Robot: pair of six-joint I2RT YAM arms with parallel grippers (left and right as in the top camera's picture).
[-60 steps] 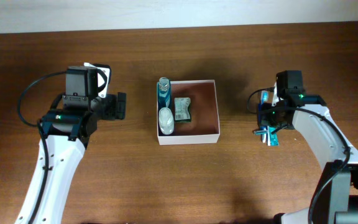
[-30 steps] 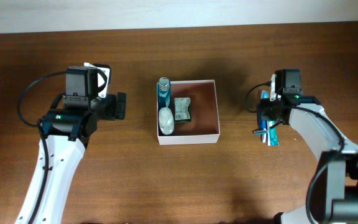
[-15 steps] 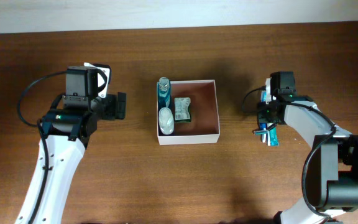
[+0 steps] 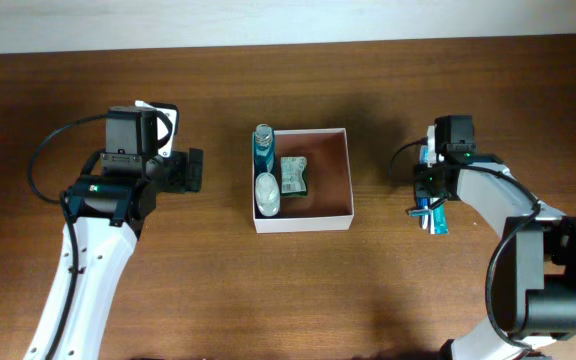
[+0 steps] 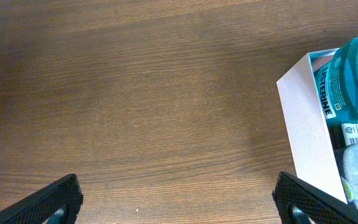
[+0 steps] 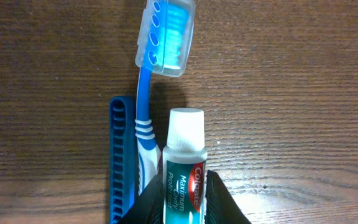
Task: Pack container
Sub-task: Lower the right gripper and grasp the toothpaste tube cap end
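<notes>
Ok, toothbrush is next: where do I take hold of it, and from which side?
I'd take the toothbrush by its thin neck, just below the capped head, coming straight down from above and closing across it. It lies flat, and only there is it clear on both sides; lower down, the handle is hemmed in by the blue razor and the toothpaste tube.

right gripper (image 6: 182, 198) shifted slightly toward tabletop (image 4: 368, 290) centre, jaws narrowed, now pinching toothpaste tube (image 6: 184, 149) near right edge
</notes>
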